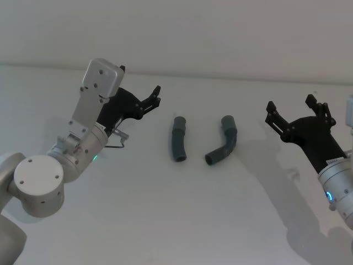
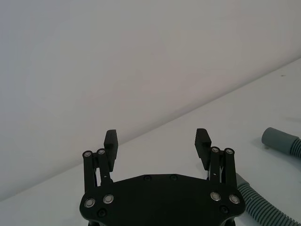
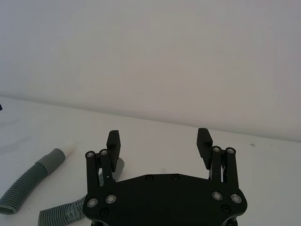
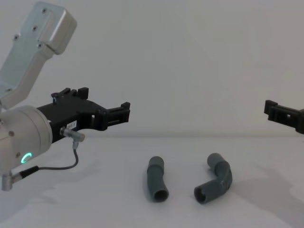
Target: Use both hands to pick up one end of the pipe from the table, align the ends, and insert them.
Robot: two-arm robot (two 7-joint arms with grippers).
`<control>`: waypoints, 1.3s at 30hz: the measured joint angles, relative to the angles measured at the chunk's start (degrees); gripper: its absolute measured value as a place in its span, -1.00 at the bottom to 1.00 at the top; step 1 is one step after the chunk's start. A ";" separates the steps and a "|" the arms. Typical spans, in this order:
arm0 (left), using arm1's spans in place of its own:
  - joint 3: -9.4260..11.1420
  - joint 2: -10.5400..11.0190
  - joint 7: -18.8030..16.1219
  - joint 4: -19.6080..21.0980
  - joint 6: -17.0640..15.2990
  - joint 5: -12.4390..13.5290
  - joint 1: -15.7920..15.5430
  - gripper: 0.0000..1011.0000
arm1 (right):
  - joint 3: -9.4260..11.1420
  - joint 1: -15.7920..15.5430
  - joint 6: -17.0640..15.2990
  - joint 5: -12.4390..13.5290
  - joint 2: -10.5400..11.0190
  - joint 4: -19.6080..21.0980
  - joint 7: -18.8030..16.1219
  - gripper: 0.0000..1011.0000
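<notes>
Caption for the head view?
Open black left gripper and right gripper flank curved dark grey ribbed pipe piece and elbowed piece, apart on white table.

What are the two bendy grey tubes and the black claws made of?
Gently curved dark grey pipe piece and sharply elbowed dark grey pipe piece: probably matte plastic, with ribbed middles. Left gripper and right gripper: black, looks like hard plastic, maybe metal; shiny rivets show.

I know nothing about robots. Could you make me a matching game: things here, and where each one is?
1. left tool
2. right tool
3. gently bent pipe piece
4. sharply elbowed pipe piece

A. on the table, right of its partner
B. open, raised, robot's left
C. on the table, left of its partner
D. open, raised, robot's right

Pairs: 1-B, 2-D, 3-C, 4-A
</notes>
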State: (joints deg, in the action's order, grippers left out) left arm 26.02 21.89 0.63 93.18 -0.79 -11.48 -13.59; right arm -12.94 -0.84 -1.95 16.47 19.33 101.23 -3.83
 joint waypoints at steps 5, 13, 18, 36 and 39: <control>0.00 0.00 0.00 0.00 0.00 0.00 0.00 0.98 | 0.00 0.00 0.00 0.00 0.00 0.00 0.00 0.97; -0.05 -0.02 0.08 0.00 -0.27 0.00 -0.11 0.98 | -0.03 0.38 -0.47 -0.06 -0.05 0.02 -0.02 0.97; -0.23 -0.15 0.35 0.12 -1.94 -0.17 -0.53 0.98 | -0.27 1.49 -2.36 -0.06 -0.16 0.08 -0.50 0.97; -2.20 -2.31 -0.31 2.68 -17.64 -3.77 -1.67 0.98 | -2.18 7.42 -15.73 1.67 -1.70 -0.77 -2.46 0.97; -2.55 -2.52 -0.21 3.14 -20.01 -4.53 -1.68 0.98 | -2.52 8.34 -18.95 1.95 -2.20 -1.06 -2.45 0.97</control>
State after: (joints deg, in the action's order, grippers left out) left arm 23.48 19.37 0.41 96.31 -20.81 -16.01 -15.27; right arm -15.46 7.50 -20.90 18.42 17.14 100.17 -6.27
